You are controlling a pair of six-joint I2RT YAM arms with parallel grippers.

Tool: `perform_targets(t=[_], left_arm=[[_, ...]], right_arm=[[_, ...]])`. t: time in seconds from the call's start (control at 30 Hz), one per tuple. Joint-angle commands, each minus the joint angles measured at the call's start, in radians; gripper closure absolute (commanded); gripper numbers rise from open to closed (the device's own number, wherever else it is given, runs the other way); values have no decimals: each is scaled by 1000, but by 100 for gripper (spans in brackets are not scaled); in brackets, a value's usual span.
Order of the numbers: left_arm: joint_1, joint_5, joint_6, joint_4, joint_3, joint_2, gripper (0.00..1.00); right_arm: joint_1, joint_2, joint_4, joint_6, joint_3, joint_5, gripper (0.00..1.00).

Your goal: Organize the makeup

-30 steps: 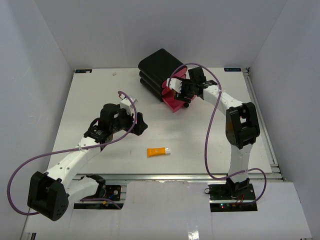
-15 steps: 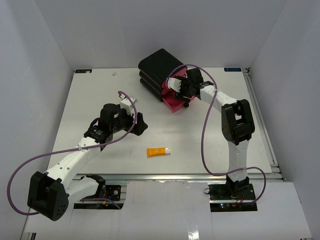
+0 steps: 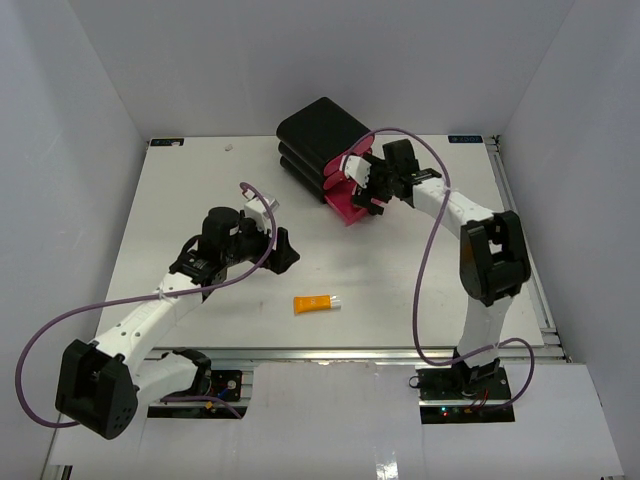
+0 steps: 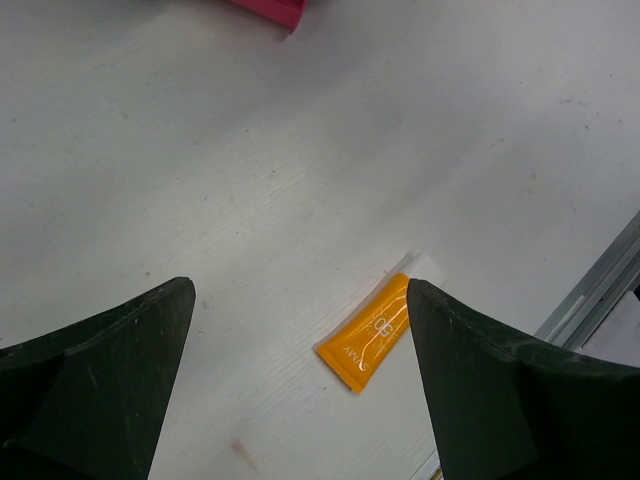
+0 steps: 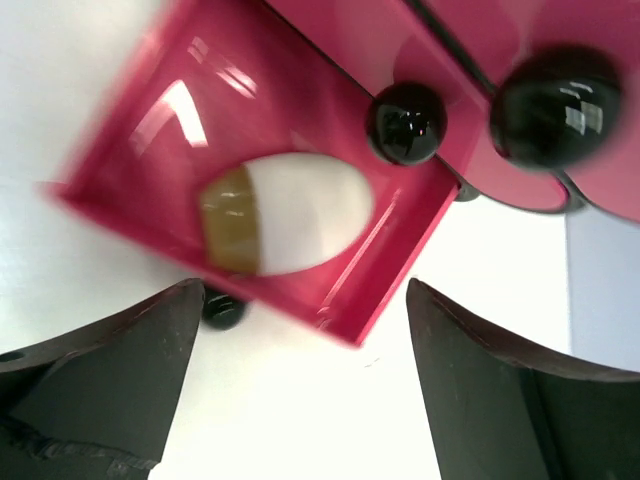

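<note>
Right gripper (image 5: 300, 335) over egg-shaped piece (image 5: 285, 212) in drawer (image 5: 140, 140)

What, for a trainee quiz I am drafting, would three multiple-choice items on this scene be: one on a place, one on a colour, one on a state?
1. The white-and-brown egg-shaped piece lies:
A. on the bare table
B. in the pulled-out drawer of the black box
C. between the left jaws

2. That drawer's tray is:
A. white
B. orange
C. pink

3. The right gripper has its jaws:
A. apart, holding nothing
B. shut on the egg-shaped piece
C. shut on a drawer knob

Key:
1 B, the right wrist view shows the piece resting inside the tray.
2 C, the tray's floor and walls are glossy pink.
3 A, both jaws stand wide apart, with gaps between them and the piece.
</note>
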State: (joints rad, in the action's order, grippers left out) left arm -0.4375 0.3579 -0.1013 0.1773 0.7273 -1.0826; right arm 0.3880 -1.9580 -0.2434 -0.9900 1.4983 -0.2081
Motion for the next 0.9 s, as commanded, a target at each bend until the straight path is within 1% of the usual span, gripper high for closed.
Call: perform_targets(t=[0.0, 0.03, 0.13, 0.17, 0.23, 0.3, 0.37, 0.47, 0.6, 0.67, 0.87], left_arm=[[-34, 71, 8, -20, -5, -27, 2], [-56, 72, 10, -18, -4, -32, 2], [-115, 56, 14, -1, 2, -67, 2], [-157, 42, 17, 6, 5, -78, 2], [-214, -18, 23, 28, 20, -104, 2], [-287, -71, 33, 58, 35, -144, 2], [-336, -137, 46, 86, 58, -180, 2], [-397, -252, 67, 124, 96, -233, 3], [-458, -322, 125, 186, 153, -338, 4], [-493, -342, 152, 214, 182, -375, 5], [-531, -411, 202, 236, 219, -466, 8]], right_arm=[[-31, 268, -70, 181, -96, -278, 10], [-38, 315, -103, 194, -124, -373, 9], [-55, 469, -188, 220, -242, -541, 8], [-58, 508, -225, 218, -311, -617, 8], [-66, 616, -260, 208, -382, -690, 7], [-79, 685, -290, 181, -448, -766, 6], [-106, 770, -301, 159, -537, -801, 5], [-160, 837, -291, 139, -627, -862, 4], [-310, 877, -290, 141, -682, -1005, 4], [-338, 888, -293, 138, -690, -1022, 4], [-353, 908, -298, 133, -699, -1036, 4]])
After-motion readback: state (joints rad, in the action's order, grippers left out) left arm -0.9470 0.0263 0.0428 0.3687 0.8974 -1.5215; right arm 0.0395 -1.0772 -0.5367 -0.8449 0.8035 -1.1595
